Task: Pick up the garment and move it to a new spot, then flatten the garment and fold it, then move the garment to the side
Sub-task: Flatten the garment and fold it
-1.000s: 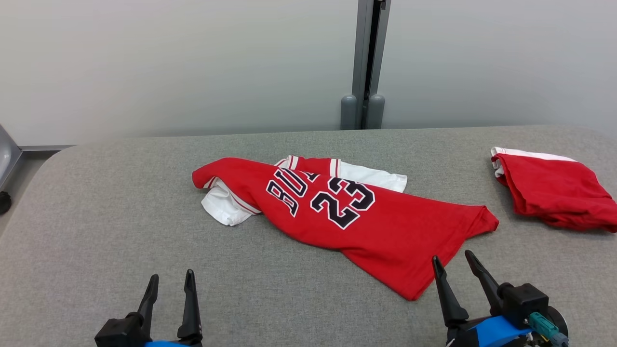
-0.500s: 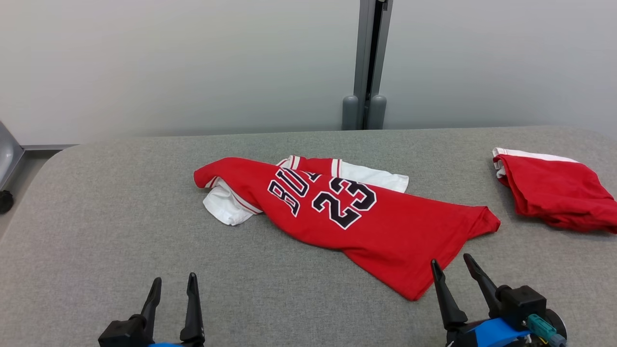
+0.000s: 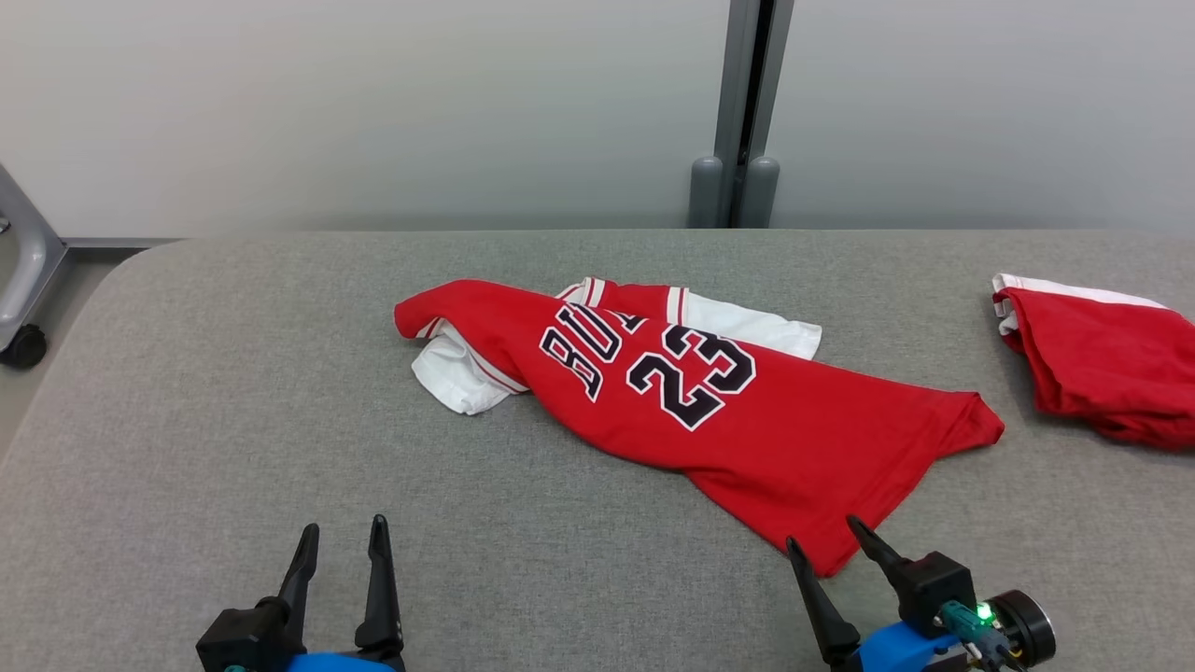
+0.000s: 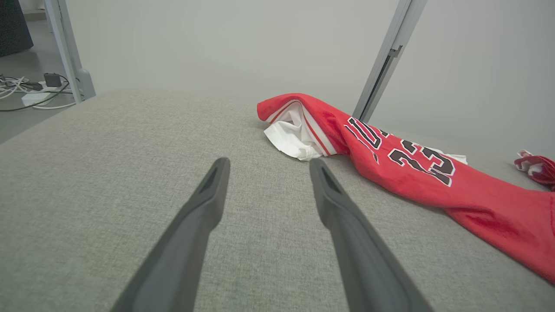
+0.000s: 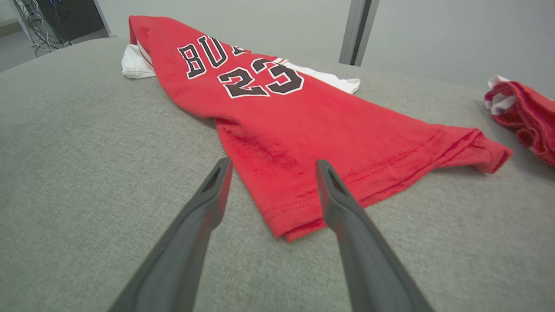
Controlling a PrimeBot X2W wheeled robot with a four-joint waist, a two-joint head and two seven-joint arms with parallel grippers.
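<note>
Jaws of your left gripper [image 3: 344,525], well left of the crumpled red jersey with black 23 [image 3: 747,420], stand wide and empty; your right gripper [image 3: 823,532], equally wide, frames the jersey's near corner. Beyond, the jersey sprawls over the grey fabric tabletop [image 3: 233,420], a folded red-and-white garment [image 3: 1102,373] apart to its right.

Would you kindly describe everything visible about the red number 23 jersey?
The jersey is red fabric with black, white-edged lettering and a 23, plus white sleeves with red stripes. It lies rumpled, partly folded over itself, on the grey padded table. Its near hem corner lies between the open right gripper's fingers, not pinched.
</note>
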